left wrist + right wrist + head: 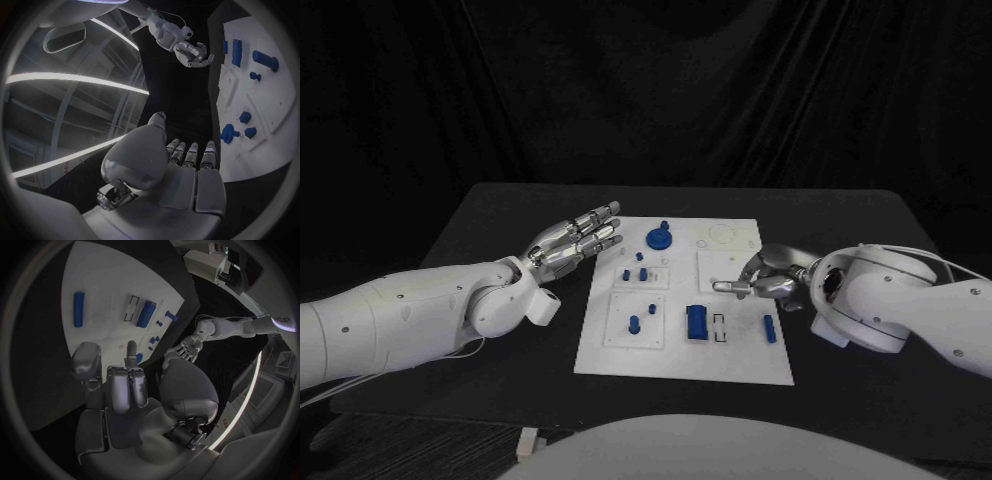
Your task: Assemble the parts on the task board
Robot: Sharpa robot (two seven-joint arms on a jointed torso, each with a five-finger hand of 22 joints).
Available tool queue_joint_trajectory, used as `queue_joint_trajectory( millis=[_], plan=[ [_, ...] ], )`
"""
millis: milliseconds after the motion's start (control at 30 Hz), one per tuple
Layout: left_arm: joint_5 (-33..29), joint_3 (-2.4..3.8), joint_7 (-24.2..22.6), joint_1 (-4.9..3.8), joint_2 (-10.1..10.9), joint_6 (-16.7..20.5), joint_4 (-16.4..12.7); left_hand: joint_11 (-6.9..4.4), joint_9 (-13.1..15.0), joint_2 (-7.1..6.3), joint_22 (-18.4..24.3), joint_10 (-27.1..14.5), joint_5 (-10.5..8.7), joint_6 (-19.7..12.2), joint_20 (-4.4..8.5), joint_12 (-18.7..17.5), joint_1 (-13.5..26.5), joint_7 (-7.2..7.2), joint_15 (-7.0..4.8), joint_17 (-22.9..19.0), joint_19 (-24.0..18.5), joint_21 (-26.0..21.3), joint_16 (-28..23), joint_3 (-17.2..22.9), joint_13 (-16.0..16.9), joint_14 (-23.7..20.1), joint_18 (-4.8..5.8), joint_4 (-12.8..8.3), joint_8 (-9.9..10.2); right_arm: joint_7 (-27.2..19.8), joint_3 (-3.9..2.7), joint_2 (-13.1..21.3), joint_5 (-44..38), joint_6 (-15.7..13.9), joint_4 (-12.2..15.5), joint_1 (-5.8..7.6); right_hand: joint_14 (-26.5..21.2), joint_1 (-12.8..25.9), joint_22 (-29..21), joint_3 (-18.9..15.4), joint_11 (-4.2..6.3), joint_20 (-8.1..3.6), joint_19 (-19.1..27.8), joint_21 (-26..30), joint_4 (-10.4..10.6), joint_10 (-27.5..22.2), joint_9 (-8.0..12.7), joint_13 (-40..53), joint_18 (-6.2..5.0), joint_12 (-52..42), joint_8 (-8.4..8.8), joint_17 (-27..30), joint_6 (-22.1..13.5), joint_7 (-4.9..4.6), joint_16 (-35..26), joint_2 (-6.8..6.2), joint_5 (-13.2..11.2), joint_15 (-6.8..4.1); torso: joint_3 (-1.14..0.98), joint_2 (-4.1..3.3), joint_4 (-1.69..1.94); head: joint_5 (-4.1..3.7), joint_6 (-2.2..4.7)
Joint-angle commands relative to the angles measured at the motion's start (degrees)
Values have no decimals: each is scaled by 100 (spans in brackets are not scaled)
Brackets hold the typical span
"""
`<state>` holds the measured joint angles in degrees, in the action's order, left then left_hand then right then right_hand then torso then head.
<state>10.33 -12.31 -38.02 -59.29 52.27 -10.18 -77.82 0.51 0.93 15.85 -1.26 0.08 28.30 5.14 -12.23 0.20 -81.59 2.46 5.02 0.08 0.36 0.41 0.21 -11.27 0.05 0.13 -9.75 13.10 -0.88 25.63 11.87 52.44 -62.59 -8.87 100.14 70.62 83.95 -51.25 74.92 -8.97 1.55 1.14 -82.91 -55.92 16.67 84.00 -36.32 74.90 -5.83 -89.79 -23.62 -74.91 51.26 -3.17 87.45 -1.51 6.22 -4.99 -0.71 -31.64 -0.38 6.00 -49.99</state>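
Table [473,380]: black; the board sits at its centre.
Board [682,368]: white plate, flat, mid-frame in the head view, recessed pockets across it.
Near parts: a blue block [694,323] and a slim blue bar [769,328] lie in the board's lower half, a small peg [635,323] to their left.
Right hand [759,281]: at the board's right edge, mid-height; fingers curled in, nothing visibly between them.
Left hand [574,240]: at the board's upper-left edge, fingers extended and apart, holding nothing.
Far parts: a round knobbed piece [659,237] stands near the top; small pegs [638,272] lie below it.
Handling: the parts look light, rigid, smooth, probably slippery; pinching the long sides of the block or bar seems best.
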Motion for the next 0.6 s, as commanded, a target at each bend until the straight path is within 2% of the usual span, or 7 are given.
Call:
queue_joint_trajectory(
  millis=[33, 100, 167, 300, 400, 433, 600],
  plan=[
    [-33, 5, -69, 7, -20, -51, 6, 55, 9, 2, -8, -8, 35, 12, -41, -20, -52, 23, 46, -8, 15, 5, -21, 7, -5, -13, -51, -32, -28, 364, 3, 142, 150, 2, 8, 156, 509, -36, 704, -76, -63, 39, 18, 6, -10, 600, 335, 1510, -19, -21, 274, -1035, 143, -28, -8, 132, 260, 39, -2, 5, 1, 6, -1],
    [-33, 5, -66, 7, -26, -47, 13, 58, 9, 3, -7, -8, 42, 15, -41, -20, -57, 25, 45, -8, 15, 4, -21, 10, -5, -13, -51, -39, -29, 482, 3, 198, 64, 241, -75, 225, 501, -229, 700, -132, -75, 55, 30, 20, -18, 600, 586, 1510, -22, -21, 493, -999, 276, -49, -27, 174, 476, 55, -1, 6, 2, 29, -1],
    [-33, 5, -65, 8, -22, -35, 7, 62, 10, 3, -9, -8, 50, 18, -42, -20, -63, 27, 43, -8, 16, 5, -21, 16, -5, -13, -52, -50, -30, 551, 4, 215, -26, 404, -142, 255, 495, -381, 695, -164, -77, 58, 38, 41, -40, 600, 718, 1510, -27, -21, 593, -968, 393, -43, -44, 217, 662, 53, 0, 6, 0, 48, -1],
    [-34, 5, -62, 8, 4, -5, -24, 69, 11, 1, -10, -8, 55, 25, -42, -20, -69, 30, 39, -8, 16, 5, -21, 20, -5, -13, -52, -61, -32, 726, 4, 209, -505, 1014, -353, 281, 493, -487, 691, -215, -51, 50, 42, 56, -39, 600, 793, 1510, -33, -21, 611, -958, 606, -5, -49, 278, 677, 35, 2, 5, 1, 87, -1],
    [-34, 5, -57, 8, 12, 4, -31, 69, 11, 1, -10, -8, 55, 25, -42, -20, -69, 30, 39, -8, 16, 5, -21, 20, -5, -13, -52, -61, -32, 783, 5, 193, -787, 1269, -430, 258, 501, -727, 708, -228, 9, 14, 23, -12, -109, 600, 813, 1510, -24, -21, 577, -990, 877, 66, -29, 335, 913, -11, 4, 5, -1, 72, -1],
    [-34, 5, -57, 8, 13, 5, -30, 72, 12, -2, -14, -8, 57, 31, -43, -20, -72, 31, 37, -8, 18, 7, -21, 21, -5, -13, -52, -69, -33, 797, 5, 187, -853, 1336, -449, 249, 501, -890, 708, -217, 45, -12, 21, -12, -180, 600, 801, 1510, -24, -21, 553, -990, 997, 107, -29, 348, 1207, -41, 4, 4, -2, 65, -1],
    [-34, 5, -57, 8, 10, 3, -23, 72, 12, -2, -14, -8, 57, 31, -43, -20, -72, 31, 37, -8, 18, 7, -21, 21, -5, -13, -52, -69, -33, 858, 5, 162, -1046, 1623, -490, 188, 513, -1052, 730, -228, 93, -49, -5, -102, -244, 600, 761, 1510, -8, -21, 510, -1043, 1186, 171, 2, 379, 1268, -83, 2, 4, -2, 26, -1]
  ],
)
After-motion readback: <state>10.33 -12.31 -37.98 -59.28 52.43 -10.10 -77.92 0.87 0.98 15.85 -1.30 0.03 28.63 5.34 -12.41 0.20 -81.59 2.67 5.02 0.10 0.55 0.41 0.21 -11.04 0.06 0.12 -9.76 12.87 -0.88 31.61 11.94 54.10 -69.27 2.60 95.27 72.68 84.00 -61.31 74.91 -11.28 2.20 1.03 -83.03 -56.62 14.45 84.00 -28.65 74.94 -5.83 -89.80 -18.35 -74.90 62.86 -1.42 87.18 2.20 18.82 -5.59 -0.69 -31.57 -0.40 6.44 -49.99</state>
